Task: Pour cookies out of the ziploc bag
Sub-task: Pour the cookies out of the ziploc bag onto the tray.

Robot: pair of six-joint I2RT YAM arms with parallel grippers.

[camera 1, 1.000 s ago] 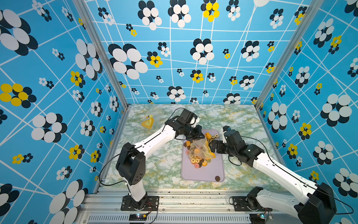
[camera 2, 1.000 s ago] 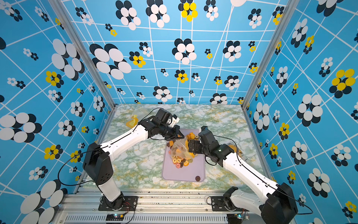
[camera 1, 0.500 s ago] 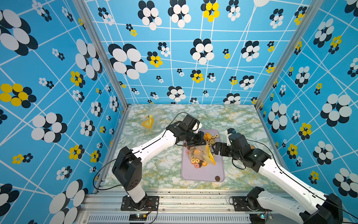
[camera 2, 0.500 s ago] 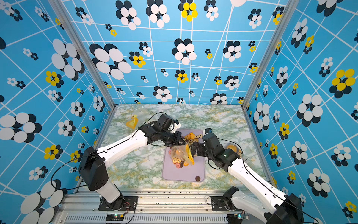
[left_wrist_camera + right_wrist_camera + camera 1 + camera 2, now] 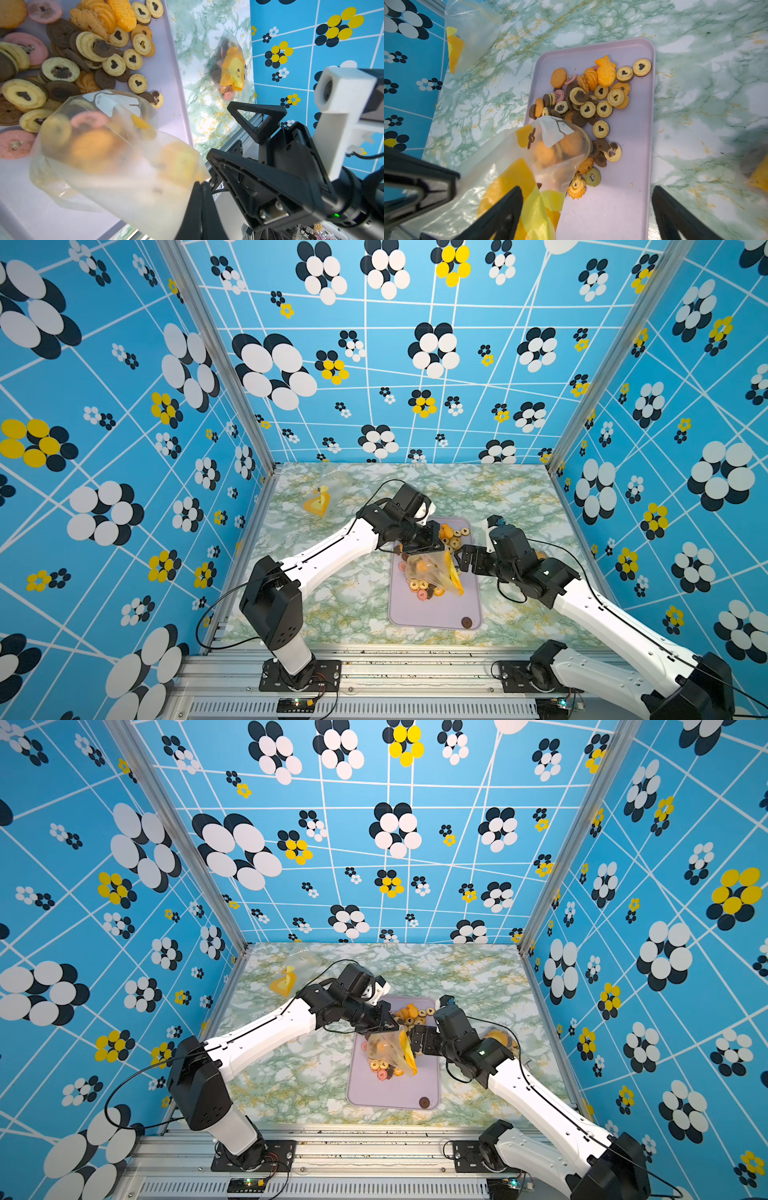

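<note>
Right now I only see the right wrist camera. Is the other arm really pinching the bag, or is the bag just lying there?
Observer: Pinching. The left wrist view shows the left jaws shut on a corner of the bag.
Operator: Is any cookie somewhere I can't see?
Observer: One brown cookie lies alone at the near right corner of the tray, past your picture's edge.
Operator: What's the blurry yellow thing beside my arm?
Observer: Another bag, with cookies inside, lying on the table.
</note>
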